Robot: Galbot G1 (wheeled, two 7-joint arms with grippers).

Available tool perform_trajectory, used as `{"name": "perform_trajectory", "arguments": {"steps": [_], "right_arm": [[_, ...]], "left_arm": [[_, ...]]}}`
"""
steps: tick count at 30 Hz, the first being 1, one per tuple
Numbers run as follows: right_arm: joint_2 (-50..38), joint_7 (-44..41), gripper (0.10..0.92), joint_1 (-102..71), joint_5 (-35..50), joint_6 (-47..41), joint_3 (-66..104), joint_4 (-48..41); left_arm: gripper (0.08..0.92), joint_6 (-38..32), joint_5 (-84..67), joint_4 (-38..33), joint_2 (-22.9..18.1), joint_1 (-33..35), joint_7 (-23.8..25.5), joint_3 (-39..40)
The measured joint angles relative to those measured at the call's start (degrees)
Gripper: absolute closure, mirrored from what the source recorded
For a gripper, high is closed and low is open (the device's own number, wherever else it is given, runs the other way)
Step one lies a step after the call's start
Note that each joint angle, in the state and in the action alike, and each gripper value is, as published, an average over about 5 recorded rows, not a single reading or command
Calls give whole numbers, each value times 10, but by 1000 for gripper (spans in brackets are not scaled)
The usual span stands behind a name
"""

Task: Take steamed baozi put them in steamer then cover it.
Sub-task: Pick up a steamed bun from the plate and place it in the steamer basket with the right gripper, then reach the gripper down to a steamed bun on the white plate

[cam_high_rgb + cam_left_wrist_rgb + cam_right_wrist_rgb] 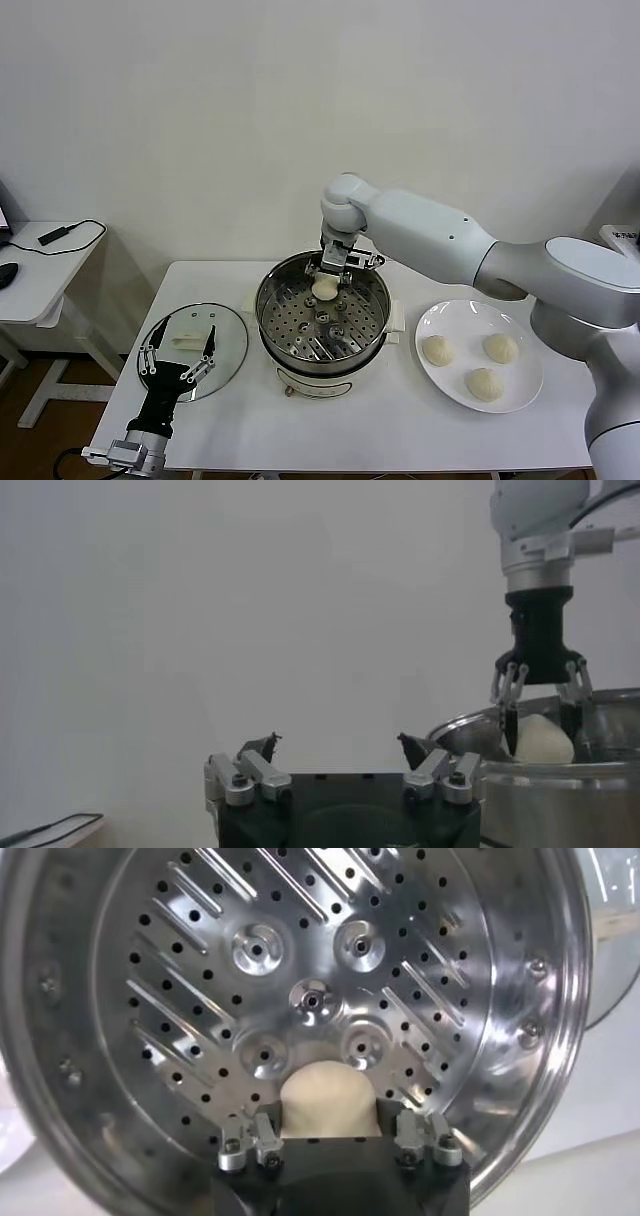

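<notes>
White tabletop [400,420], carrying all the items. At its centre stands the steamer [372,322], a round stainless pot on a white electric base, mouth upward, its perforated tray [190,998] exposed. To the robot's left of it the cover [228,352] lies flat, its white oblong handle [190,338] running roughly left to right across the glass. To the robot's right sits a white plate [455,388] bearing three steamed baozi [484,383], well apart from one another.

The right arm reaches over the far rim of the steamer, its right claw [331,275] pointing straight down into the pot. A fourth baozi [327,1098] rests on the tray near the far wall, between the claw's fingers [508,685]; these stand spread on either side of the bun, and contact with it cannot be made out.

The left claw [178,353] hangs over the cover at the tabletop's left front, fingers splayed and released, grasping nothing.
</notes>
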Motion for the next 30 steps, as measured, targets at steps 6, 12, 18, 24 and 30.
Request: {"name": "perform_trajectory", "arguments": {"steps": [6,12,18,24,30], "right_arm": [[-1,1,205,-1,-1,0,3,0],[-22,-13,203,12,46,-22,6,22],[-77,-32,203,45,141,-82,12,56],[-164,-38,203,97,250,-172,-19,80],[-263,-27,203,116,327,-245,-78,101]], "left_arm": [[177,0,0,0,0,-1,0,-1],[177,0,-1,4,0,-4,0,0],[177,0,0,4,-1,-6,0,3],[177,1,0,1,0,-7,0,7],[177,1,2,4,2,-10,1,12]]}}
